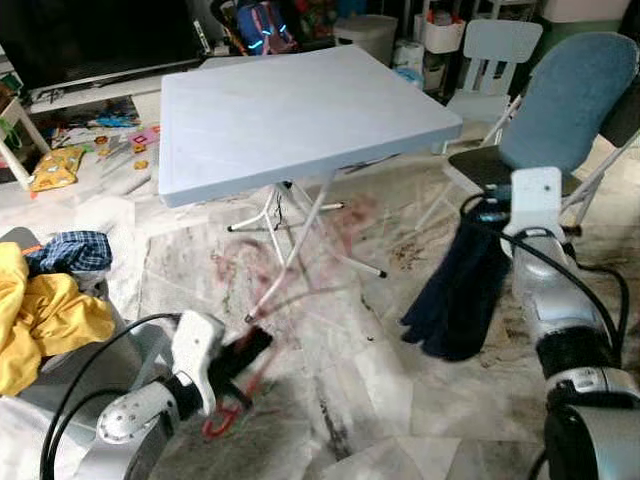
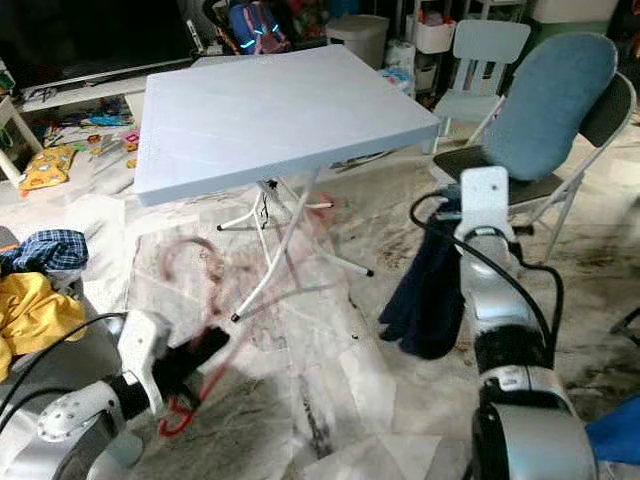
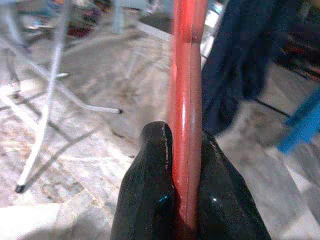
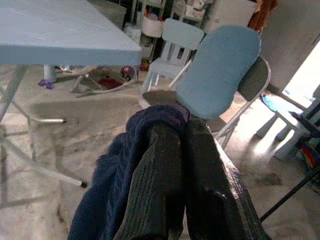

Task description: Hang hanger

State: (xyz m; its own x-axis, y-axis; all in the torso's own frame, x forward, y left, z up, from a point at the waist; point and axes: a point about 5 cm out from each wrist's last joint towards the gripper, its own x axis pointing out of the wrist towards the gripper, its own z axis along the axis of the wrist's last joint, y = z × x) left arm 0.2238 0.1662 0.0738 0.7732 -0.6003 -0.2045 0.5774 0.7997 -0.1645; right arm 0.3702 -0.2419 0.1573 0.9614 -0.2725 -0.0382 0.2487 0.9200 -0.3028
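A red plastic hanger [image 3: 185, 100] is clamped between the black fingers of my left gripper [image 3: 182, 165], which is shut on it. In the eye views that gripper [image 1: 245, 355] sits low at the left above the marble floor. The hanger [image 1: 228, 415] is smeared by motion, with its hook sticking up beyond the fingers. My right gripper [image 4: 182, 127] is shut on a dark blue garment [image 1: 460, 290]. The garment hangs limp from the fingers, in front of the folding chair and above the floor.
A pale blue folding table [image 1: 290, 110] stands ahead at centre, its thin white legs [image 1: 300, 235] splayed on the floor. A folding chair with a blue cushion [image 1: 570, 100] stands at the right, a white child's chair [image 1: 490, 60] behind. Yellow and plaid clothes [image 1: 45, 305] lie piled at the left.
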